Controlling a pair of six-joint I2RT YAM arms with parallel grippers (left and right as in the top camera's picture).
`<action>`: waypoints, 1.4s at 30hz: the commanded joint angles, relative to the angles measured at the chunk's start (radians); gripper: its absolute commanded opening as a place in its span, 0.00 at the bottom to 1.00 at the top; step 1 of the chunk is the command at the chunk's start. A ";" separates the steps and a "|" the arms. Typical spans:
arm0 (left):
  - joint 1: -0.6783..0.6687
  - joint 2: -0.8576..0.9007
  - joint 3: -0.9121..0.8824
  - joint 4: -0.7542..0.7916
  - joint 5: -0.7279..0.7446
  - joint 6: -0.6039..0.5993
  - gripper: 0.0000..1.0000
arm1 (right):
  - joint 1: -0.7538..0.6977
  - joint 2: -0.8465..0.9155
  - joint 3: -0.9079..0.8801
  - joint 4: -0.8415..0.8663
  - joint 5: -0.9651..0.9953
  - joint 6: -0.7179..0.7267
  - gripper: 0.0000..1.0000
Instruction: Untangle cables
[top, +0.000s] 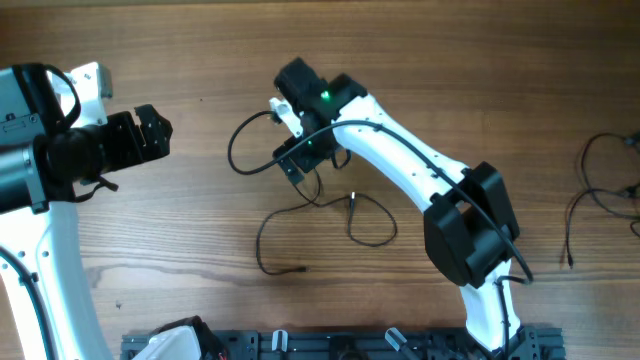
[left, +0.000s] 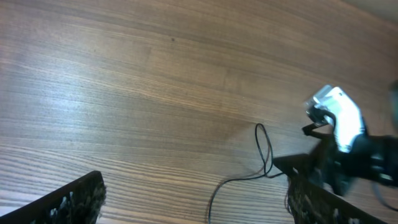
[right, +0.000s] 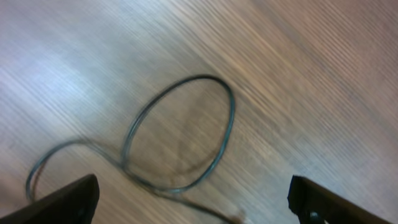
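Black finger pads (right: 71, 205) of the right gripper (right: 199, 208) fill the bottom corners of its wrist view. They are spread as wide as they go, with a strand of black cable between them. Just beyond that gap, toward 12 o'clock, the same black cable (right: 231, 115) lies flat on the wooden table (top: 200, 40) in a closed loop, crossing itself at the loop's 8 o'clock side. The picture is blurred, so finer detail is lost.

From overhead, this cable starts at a loose end at the gripper's 6 o'clock and passes under the gripper. It then runs toward 5 o'clock into a second curl and ends in a small plug (top: 302, 268). Further cables (top: 600, 190) sit well apart at the table's 3 o'clock edge. The left gripper (top: 158, 133) hangs at 9 o'clock, well clear of the cord, its jaws likewise fully parted and empty.

I judge this to be the approach for a pick: neither pincer holds anything, and the right one is poised over the loop. The next move calls for lowering onto a single strand near the crossing. The jaws must then close firmly on so thin a cord and draw it outward, so the loop opens rather than tightens.
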 joint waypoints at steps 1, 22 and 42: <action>-0.001 0.001 0.003 0.002 0.016 0.023 0.96 | 0.002 0.018 -0.108 0.057 0.053 0.298 1.00; -0.001 0.001 0.003 -0.006 0.016 0.019 0.96 | 0.008 -0.130 -0.284 0.129 -0.261 -0.182 1.00; -0.001 0.001 0.003 -0.014 0.035 0.019 0.96 | 0.078 -0.126 -0.510 0.353 -0.118 0.663 1.00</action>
